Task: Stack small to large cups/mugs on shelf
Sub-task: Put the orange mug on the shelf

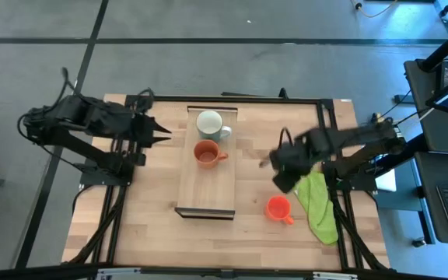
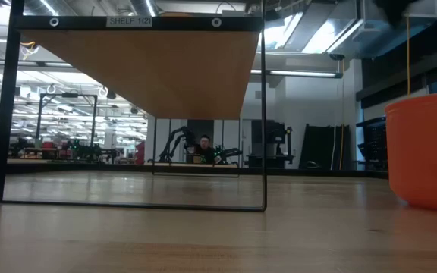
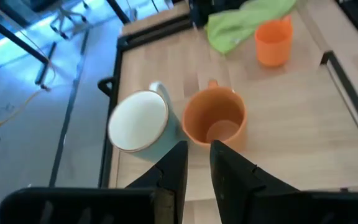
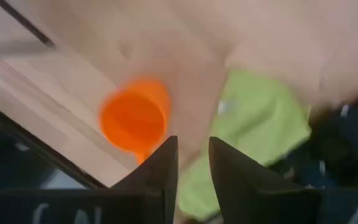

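L gripper hovers just off the shelf's left edge, up near the far end, fingers narrow w/ a slim gap, nothing held. On the shelf: pale grey-white mug at the far end, upright, handle to the right; brownish-orange mug just in front of it, the two nearly touching. Rest of the plank bare toward the near end. R gripper sits over the tabletop right of the shelf, fingers narrow, empty. Small orange-red mug stands on the tabletop near the R gripper, not on the shelf, just short of a green cloth on its right.
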`<act>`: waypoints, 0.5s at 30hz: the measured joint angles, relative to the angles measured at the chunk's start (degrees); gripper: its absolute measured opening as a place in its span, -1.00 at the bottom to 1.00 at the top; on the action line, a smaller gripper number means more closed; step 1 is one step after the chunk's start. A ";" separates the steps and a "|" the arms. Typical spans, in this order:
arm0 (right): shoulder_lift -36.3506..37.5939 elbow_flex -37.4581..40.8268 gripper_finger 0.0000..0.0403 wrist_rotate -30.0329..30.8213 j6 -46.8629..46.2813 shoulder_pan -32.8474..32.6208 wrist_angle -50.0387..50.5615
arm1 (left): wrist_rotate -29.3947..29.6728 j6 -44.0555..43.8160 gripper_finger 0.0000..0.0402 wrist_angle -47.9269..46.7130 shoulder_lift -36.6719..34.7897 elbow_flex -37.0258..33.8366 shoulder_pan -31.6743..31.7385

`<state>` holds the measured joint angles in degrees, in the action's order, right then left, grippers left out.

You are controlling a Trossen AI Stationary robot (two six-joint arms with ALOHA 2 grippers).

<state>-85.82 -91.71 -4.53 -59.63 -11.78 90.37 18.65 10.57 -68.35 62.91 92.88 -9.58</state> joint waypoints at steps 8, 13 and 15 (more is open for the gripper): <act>0.13 12.87 -0.54 -0.79 -10.79 -9.53 -19.08 | -0.08 1.00 -0.69 0.82 -2.78 0.00 0.00; 0.11 19.04 -0.54 3.09 -18.37 -12.73 -26.38 | -1.24 1.81 -0.69 0.03 -3.12 -0.02 0.00; 0.11 21.67 -0.54 5.01 -20.95 -13.67 -26.05 | -1.66 1.82 -0.69 -0.08 -2.98 -0.02 0.00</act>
<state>-85.71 -70.03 0.48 -80.58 -25.45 64.32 16.99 12.39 -68.43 59.93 92.86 -9.58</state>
